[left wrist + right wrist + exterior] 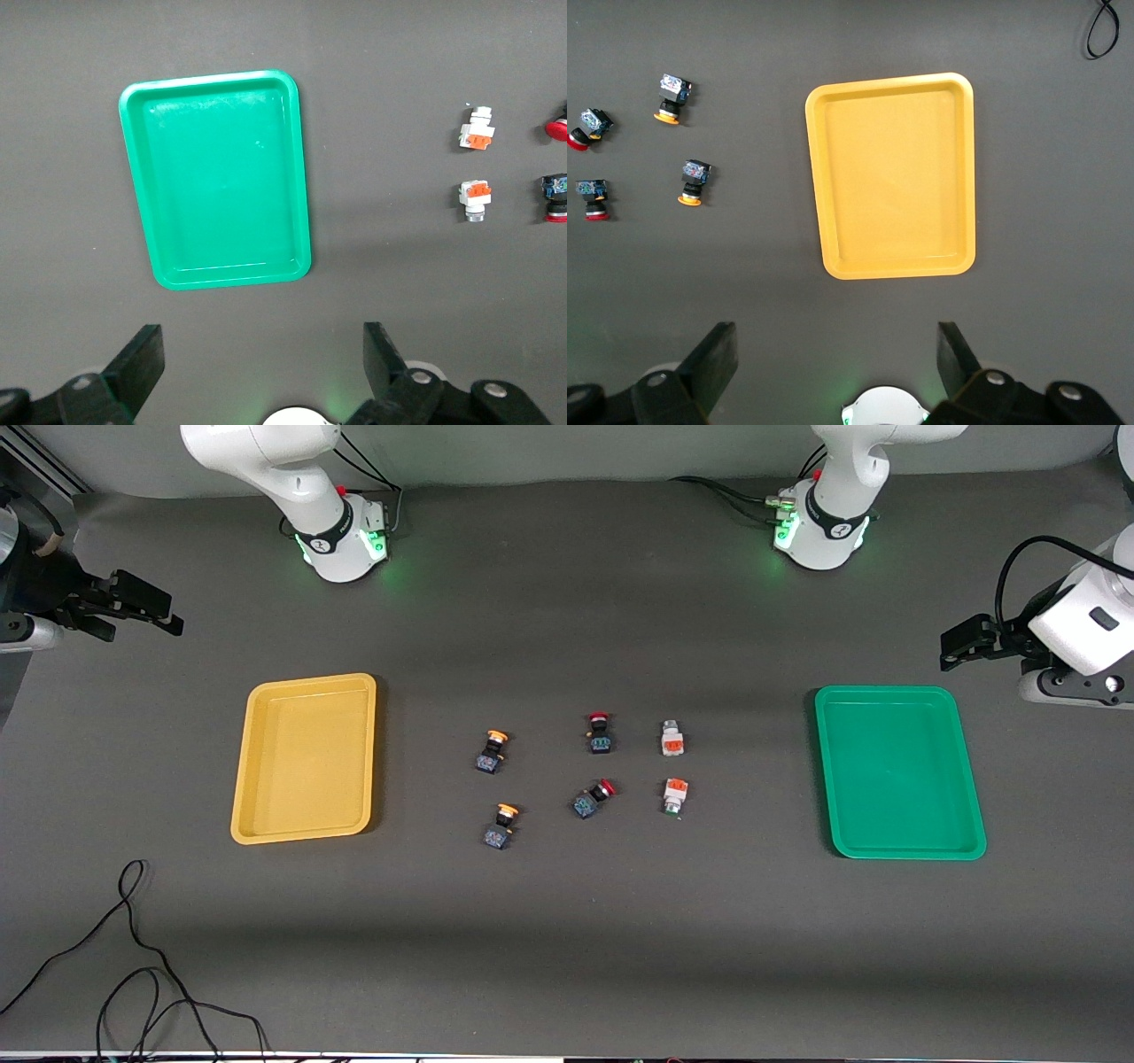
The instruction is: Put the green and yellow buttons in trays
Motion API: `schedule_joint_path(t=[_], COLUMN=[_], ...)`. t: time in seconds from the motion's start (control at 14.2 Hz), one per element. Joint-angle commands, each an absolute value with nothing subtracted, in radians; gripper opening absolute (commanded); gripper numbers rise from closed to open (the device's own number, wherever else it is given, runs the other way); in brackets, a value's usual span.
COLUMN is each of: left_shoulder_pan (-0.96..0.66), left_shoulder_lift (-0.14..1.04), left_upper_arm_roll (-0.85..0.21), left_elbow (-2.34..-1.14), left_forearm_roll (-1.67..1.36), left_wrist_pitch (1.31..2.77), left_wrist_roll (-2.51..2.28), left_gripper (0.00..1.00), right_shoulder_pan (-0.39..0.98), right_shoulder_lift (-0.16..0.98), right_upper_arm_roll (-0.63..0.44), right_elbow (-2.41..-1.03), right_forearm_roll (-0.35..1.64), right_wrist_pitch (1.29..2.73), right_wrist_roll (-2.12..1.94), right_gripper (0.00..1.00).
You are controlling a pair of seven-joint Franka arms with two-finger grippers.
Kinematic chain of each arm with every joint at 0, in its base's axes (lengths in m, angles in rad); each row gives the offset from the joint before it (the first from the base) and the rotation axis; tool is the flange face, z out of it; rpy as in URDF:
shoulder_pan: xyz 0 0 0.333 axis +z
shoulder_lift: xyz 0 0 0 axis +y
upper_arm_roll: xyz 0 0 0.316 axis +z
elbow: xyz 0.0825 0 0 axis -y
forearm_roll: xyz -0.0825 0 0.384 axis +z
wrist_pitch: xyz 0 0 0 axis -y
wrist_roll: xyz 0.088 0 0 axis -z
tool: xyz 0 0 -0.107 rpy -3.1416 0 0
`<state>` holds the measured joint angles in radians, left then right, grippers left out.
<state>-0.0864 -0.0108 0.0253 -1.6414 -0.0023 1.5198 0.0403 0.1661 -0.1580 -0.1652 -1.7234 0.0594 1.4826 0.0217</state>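
1. Nothing is sorted yet: the yellow tray (303, 758) at left centre of the front view and the green tray (898, 771) at right centre are both empty. All the buttons lie on the counter (567, 939) mid-frame.
2. The left gripper (957, 646) hangs at the right edge and the right gripper (146, 607) at the upper left, both with fingers spread wide and holding nothing.
3. Risk: the red-capped switches (599, 732) share black-and-blue bodies with the yellow buttons (491, 751) close by, so a wrong pick is easy.
4. The green buttons (673, 738) lie on their sides and could roll from a pinch.
5. Both arms are cut off at the frame edges.
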Motion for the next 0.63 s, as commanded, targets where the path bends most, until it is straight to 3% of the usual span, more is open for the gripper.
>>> schedule_joint_path(t=[0.0,0.56], left_shoulder_pan=[-0.095,-0.095], left_shoulder_lift=[-0.015,-0.015], left_upper_arm_roll=[0.028,0.028], left_elbow=[-1.641,-1.643], left_forearm_roll=[0.005,0.005], left_wrist_pitch=[1.514,1.516], left_wrist_roll=[0.029,0.028], left_gripper=[1.00,1.00], right_shoulder_pan=[0.164,0.182], right_shoulder_lift=[-0.118,-0.078], right_upper_arm_roll=[-0.152,-0.138], right_elbow=[-1.666,-1.640], right_forearm_roll=[0.069,0.077], right_wrist_pitch=[1.457,1.456], right_wrist_roll=[0.023,0.170], right_gripper=[1.00,1.00])
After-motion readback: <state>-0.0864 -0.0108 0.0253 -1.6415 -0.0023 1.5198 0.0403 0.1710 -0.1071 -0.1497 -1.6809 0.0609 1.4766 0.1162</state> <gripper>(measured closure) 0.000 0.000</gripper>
